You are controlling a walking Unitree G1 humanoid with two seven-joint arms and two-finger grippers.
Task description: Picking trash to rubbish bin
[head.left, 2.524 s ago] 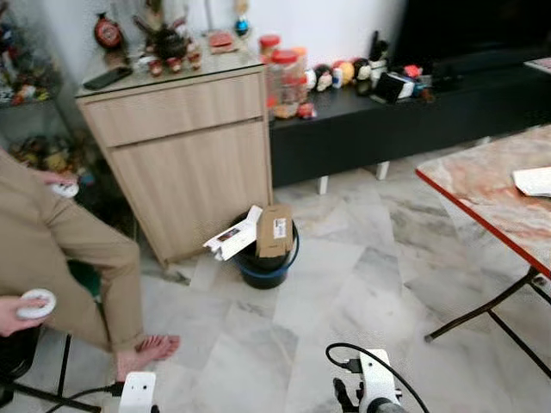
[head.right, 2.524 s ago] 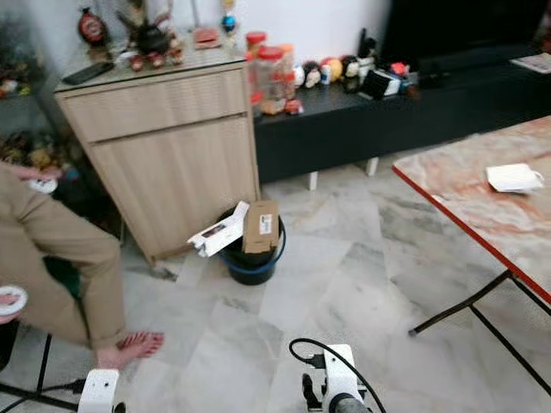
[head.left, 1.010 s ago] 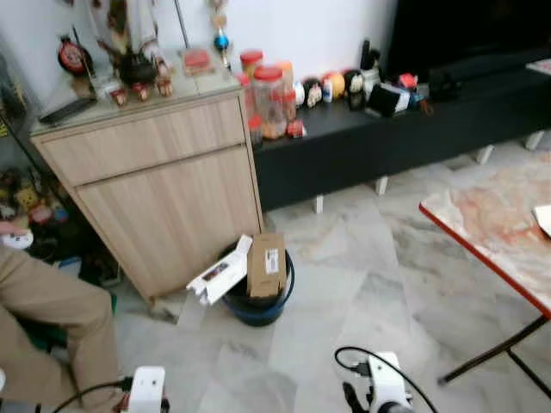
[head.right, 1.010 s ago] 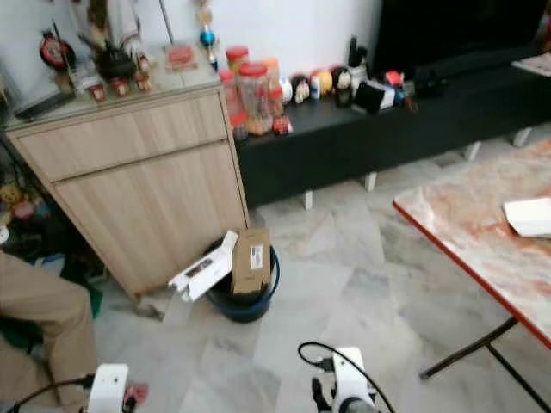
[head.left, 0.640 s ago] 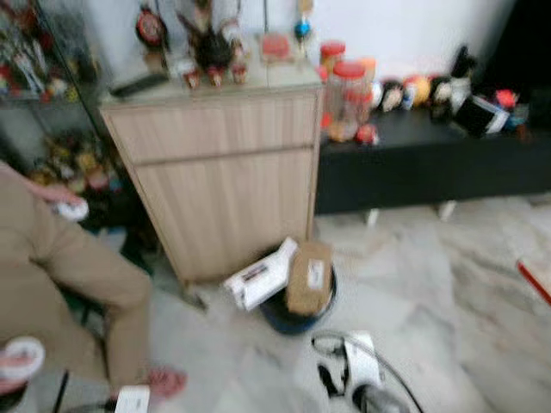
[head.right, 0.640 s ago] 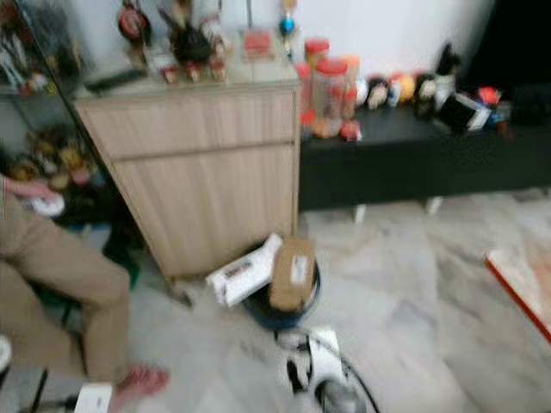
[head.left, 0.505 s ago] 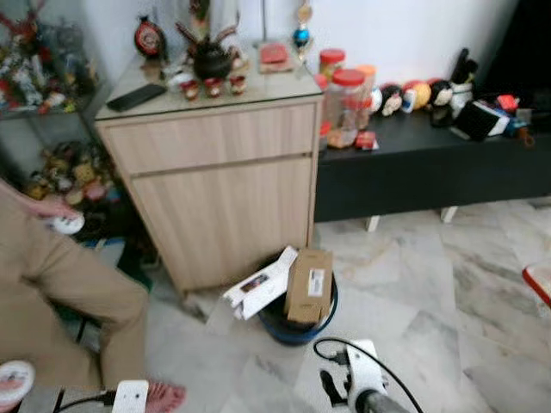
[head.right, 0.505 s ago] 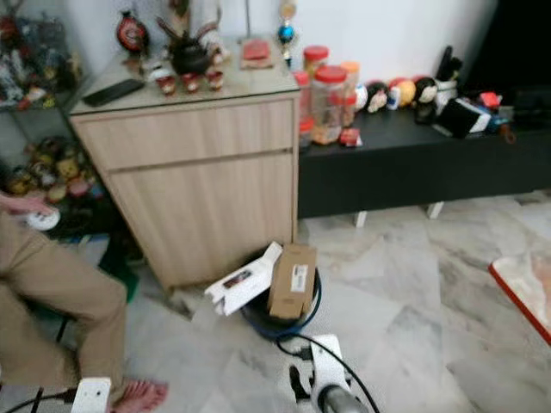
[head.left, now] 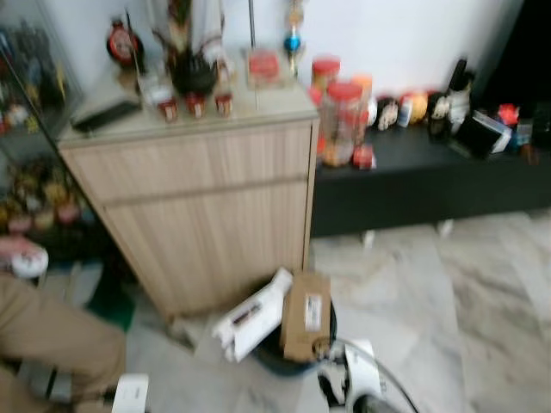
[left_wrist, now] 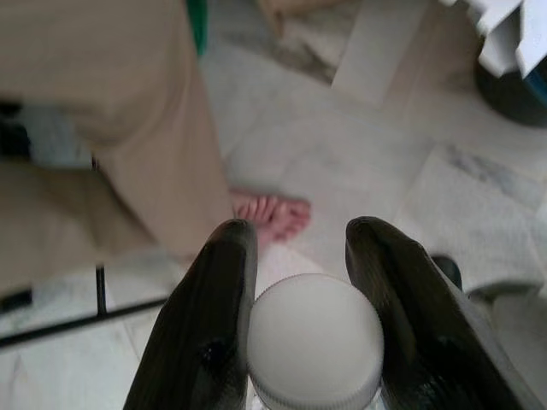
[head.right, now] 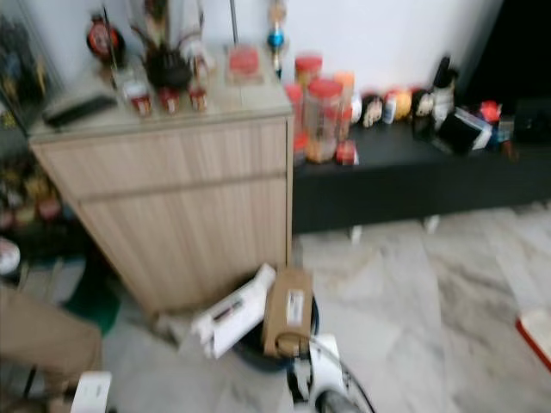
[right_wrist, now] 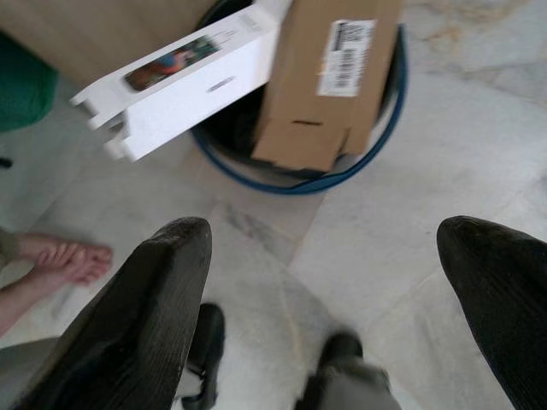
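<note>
A dark rubbish bin with a blue rim stands on the marble floor before a wooden cabinet. A brown carton and a white box stick out of it. In the left wrist view my left gripper is shut on a white-capped bottle, of which I see the round cap between the fingers. My right gripper hangs open just short of the bin, its fingers wide apart with nothing between them.
The wooden cabinet carries ornaments. A low black bench with jars runs to the right. A seated person in beige trousers is at the left, one bare foot on the floor. A red table corner is at the right.
The camera has shifted and blurred; the bin now sits lower and nearer in the picture, close to my right wrist. Both grippers have moved across at about the same height.
</note>
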